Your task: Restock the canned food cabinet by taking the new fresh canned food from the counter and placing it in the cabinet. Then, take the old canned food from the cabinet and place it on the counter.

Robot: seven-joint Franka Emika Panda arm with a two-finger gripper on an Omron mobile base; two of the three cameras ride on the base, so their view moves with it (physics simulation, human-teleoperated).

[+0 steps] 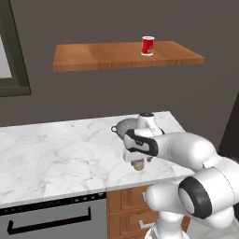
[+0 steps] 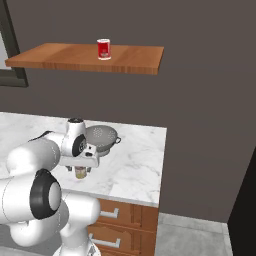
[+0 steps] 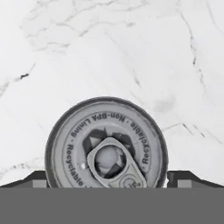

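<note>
Two cans stand well apart: the new fresh canned food (image 3: 106,144) sits upright on the counter (image 1: 56,149) near its front edge, between the fingertips (image 3: 181,178) of the gripper (image 1: 138,163), whose jaws are apart on either side; whether they touch it I cannot tell. Just behind lies a grey colander (image 2: 102,137). Up on the cabinet (image 1: 102,56), the old canned food (image 1: 147,45) stands toward its right end.
</note>
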